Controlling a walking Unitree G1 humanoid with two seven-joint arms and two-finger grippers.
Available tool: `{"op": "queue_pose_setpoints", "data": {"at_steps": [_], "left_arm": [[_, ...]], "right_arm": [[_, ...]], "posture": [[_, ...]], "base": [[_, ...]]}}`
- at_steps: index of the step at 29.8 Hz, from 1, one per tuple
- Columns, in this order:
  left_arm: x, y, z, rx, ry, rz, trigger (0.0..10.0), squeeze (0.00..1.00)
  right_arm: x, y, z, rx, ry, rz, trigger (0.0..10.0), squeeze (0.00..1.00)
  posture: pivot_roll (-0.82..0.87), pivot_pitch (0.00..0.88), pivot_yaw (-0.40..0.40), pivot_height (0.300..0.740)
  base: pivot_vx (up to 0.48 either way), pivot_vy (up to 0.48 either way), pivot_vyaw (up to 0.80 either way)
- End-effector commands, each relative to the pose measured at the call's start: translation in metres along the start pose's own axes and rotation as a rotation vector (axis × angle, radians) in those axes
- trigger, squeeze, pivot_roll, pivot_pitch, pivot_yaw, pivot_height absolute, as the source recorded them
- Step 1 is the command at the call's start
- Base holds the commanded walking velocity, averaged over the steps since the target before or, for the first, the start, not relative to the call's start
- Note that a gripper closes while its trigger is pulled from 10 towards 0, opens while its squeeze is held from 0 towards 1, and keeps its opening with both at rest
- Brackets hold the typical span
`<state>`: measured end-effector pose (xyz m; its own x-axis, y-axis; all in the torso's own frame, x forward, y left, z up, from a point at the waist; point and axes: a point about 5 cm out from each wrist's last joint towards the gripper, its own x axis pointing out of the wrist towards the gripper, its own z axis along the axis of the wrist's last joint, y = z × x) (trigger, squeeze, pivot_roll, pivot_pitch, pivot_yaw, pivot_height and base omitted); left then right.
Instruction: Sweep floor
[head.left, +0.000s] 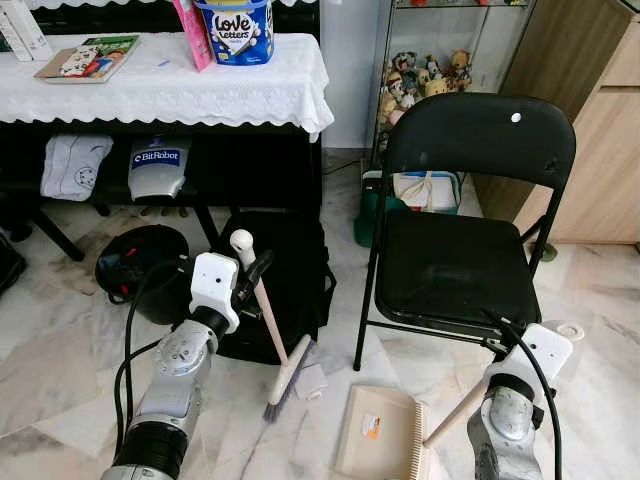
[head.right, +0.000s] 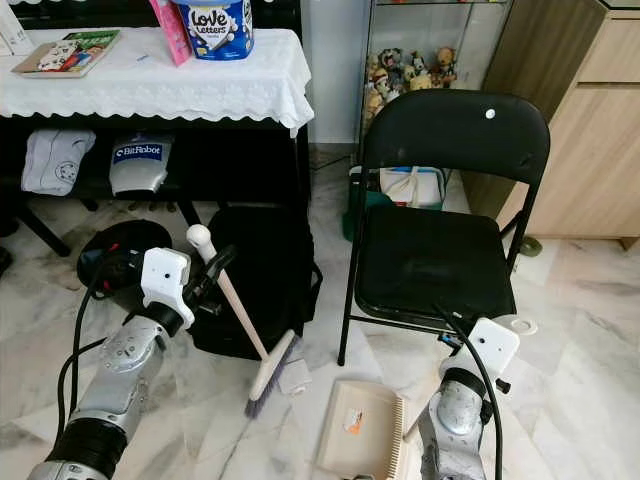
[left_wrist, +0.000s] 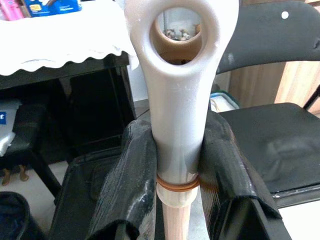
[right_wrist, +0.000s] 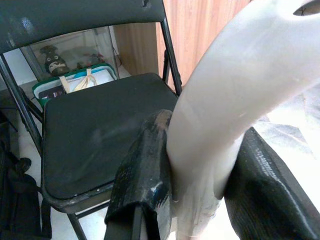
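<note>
My left gripper (head.left: 252, 277) is shut on a hand broom's pale wooden handle (head.left: 268, 318), just under its white looped end (left_wrist: 172, 75). Both black fingers (left_wrist: 134, 175) press against the handle. The broom slants down to its bristle head (head.left: 288, 382), which rests on the marble floor beside a small white scrap (head.left: 311, 383). A beige dustpan (head.left: 378, 432) lies flat on the floor in front of the chair. Its handle (head.left: 455, 412) rises to my right gripper (right_wrist: 200, 185), which is shut on the handle's white end (right_wrist: 235, 95).
A black folding chair (head.left: 455, 262) stands right behind the dustpan. A black backpack (head.left: 295, 285) and a round black tub (head.left: 140, 262) sit under a table with a white lace cloth (head.left: 170, 92). A wooden cabinet (head.left: 595, 150) is at right.
</note>
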<state>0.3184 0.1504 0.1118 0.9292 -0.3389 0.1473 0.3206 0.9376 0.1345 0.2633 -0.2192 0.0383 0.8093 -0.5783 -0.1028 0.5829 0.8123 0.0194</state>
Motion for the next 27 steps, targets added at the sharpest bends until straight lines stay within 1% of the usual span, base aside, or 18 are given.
{"op": "queue_pose_setpoints", "data": {"at_steps": [1,3,6,10,15,21,27], "left_arm": [[0.004,0.000,0.007,0.041,-0.037,-0.021,10.0,0.00],[0.004,0.000,0.006,0.040,-0.036,-0.028,10.0,0.00],[0.004,-0.006,0.002,0.035,0.001,-0.108,10.0,0.00],[0.002,-0.008,-0.003,0.035,0.035,-0.159,10.0,0.00],[0.000,-0.008,-0.006,0.033,0.050,-0.185,10.0,0.00],[0.000,-0.014,-0.010,0.021,0.069,-0.222,10.0,0.00],[-0.003,-0.019,-0.017,0.004,0.123,-0.309,10.0,0.00]], "right_arm": [[-0.002,0.002,-0.001,0.010,0.003,0.001,10.0,0.00],[-0.002,0.002,-0.001,0.010,0.002,0.001,10.0,0.00],[-0.002,0.002,-0.002,0.010,0.005,0.004,10.0,0.00],[-0.003,0.003,-0.002,0.009,0.006,0.006,10.0,0.00],[-0.003,0.003,-0.003,0.009,0.008,0.010,10.0,0.00],[-0.003,0.004,-0.003,0.008,0.009,0.014,10.0,0.00],[-0.003,0.005,-0.004,0.009,0.011,0.015,10.0,0.00]], "posture": [[-0.04,0.133,0.056,0.740],[-0.04,0.133,0.056,0.740],[-0.04,0.131,0.056,0.740],[-0.04,0.127,0.057,0.740],[-0.03,0.124,0.058,0.740],[-0.03,0.115,0.058,0.740],[-0.03,0.115,0.059,0.740]], "base": [[0.000,0.000,0.00],[0.000,0.000,0.00],[0.000,0.000,0.00],[0.000,0.000,0.00],[0.000,0.000,0.00],[0.000,0.000,0.00],[0.000,0.000,0.00]]}}
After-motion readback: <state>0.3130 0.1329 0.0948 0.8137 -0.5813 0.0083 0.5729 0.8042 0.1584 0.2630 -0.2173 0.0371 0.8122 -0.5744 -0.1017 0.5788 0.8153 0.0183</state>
